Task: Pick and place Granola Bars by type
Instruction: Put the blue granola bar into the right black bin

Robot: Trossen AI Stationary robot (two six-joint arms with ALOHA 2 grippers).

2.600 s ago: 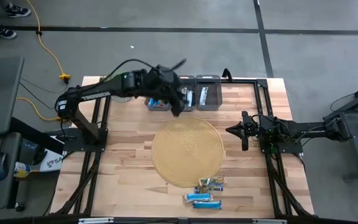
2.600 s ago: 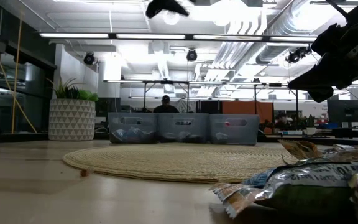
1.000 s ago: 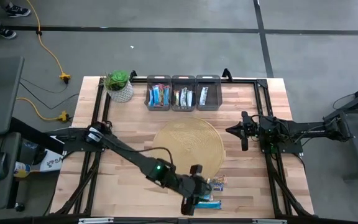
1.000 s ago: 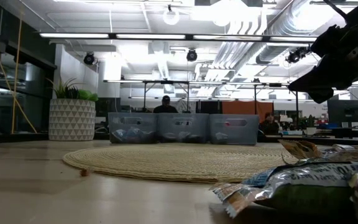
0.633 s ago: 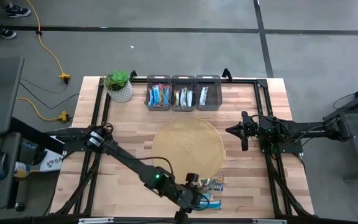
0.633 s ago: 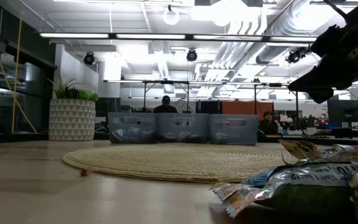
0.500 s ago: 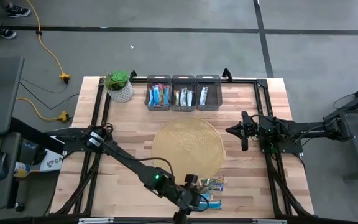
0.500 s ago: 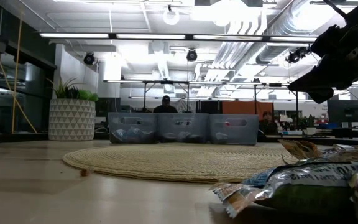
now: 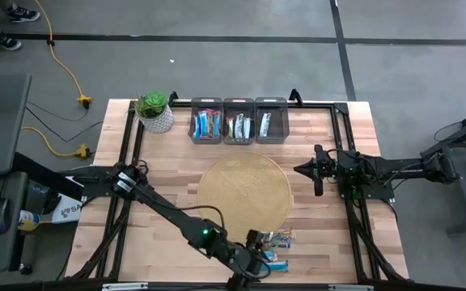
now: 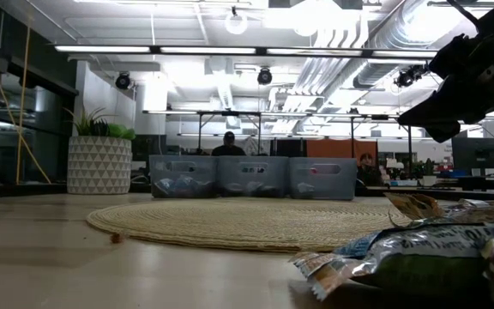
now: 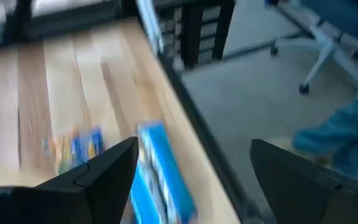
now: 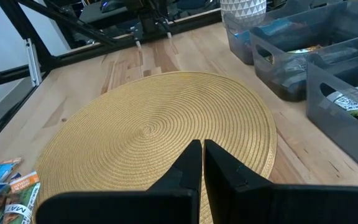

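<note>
The left end effector [image 9: 256,260] has its fingers spread wide well above a blue granola bar [image 11: 160,174] at the 6 o'clock edge of the desk [image 9: 168,190], not pinching it. More granola bars [image 9: 275,238] lie just beside, below the round woven mat [image 9: 243,198]. At 3 o'clock, the right end effector [image 12: 202,163] waits, fingers pressed together.

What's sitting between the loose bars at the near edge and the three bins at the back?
In the high view, only the round woven mat lies between the loose granola bars and the bins; nothing rests on it.
</note>
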